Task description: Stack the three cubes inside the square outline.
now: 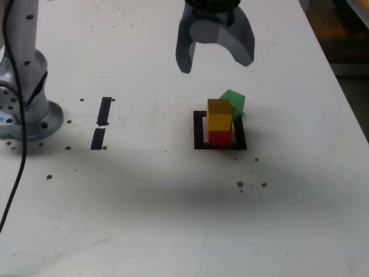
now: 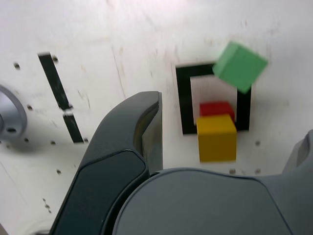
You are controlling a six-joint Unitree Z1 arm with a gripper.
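Exterior view: yellow cube tops red cube inside square outline.

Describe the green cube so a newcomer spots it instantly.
On the white table, find the black square outline holding a yellow cube stacked on a red cube. The green cube sits tilted just behind that stack, the only cube not stacked.

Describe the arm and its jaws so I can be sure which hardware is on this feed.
The gripper has two broad, curved, claw-like jaws in dark blue-grey with paler grey faces. The arm base is a silver-grey metal column on a round flange with bolt holes, and a black cable trails from it.
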